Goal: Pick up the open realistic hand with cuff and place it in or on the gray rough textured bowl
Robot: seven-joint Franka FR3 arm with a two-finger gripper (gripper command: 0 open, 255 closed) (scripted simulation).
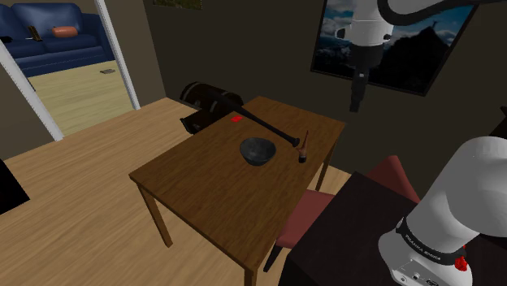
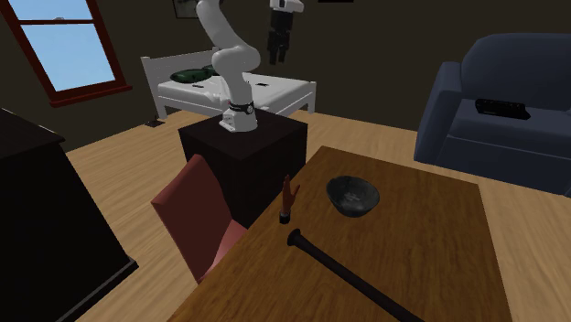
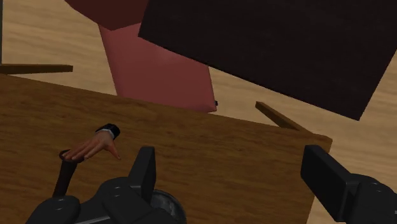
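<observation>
The task is at its first step, the approach, and nothing is grasped yet. The pincer (image 1: pixel 356 101) hangs high in the air. Its two black fingers (image 3: pixel 145 168) are spread wide, with table (image 3: pixel 242 153) and part of the grey bowl showing in the gap between them.

The hand (image 1: pixel 305 148), flesh-coloured with a dark cuff, is on the table well below the pincer and off to one side of it. Seen along the pincer, it sits outside one finger rather than in the gap. It seems to stand on its cuff with the fingertips up (whether it leans a little I cannot settle).

The dark grey bowl (image 1: pixel 257 151) rests on the same table, closer to the pincer than the hand. It is near the hand but apart from it. One end of a long black bat (image 2: pixel 357 279) lies just beside the cuff.

As I judge it, the next move is a sideways shift that brings the hand under the gap, followed by a long descent with the fingers kept apart. They would then close across the palm or the wrist above the cuff. The hand is slim and upright, so a finger that brushes it on the way down could topple it. The bat's end so close by leaves little room on that side, so the pincer needs to line up squarely before it drops. The carry to the bowl afterwards should be short.
</observation>
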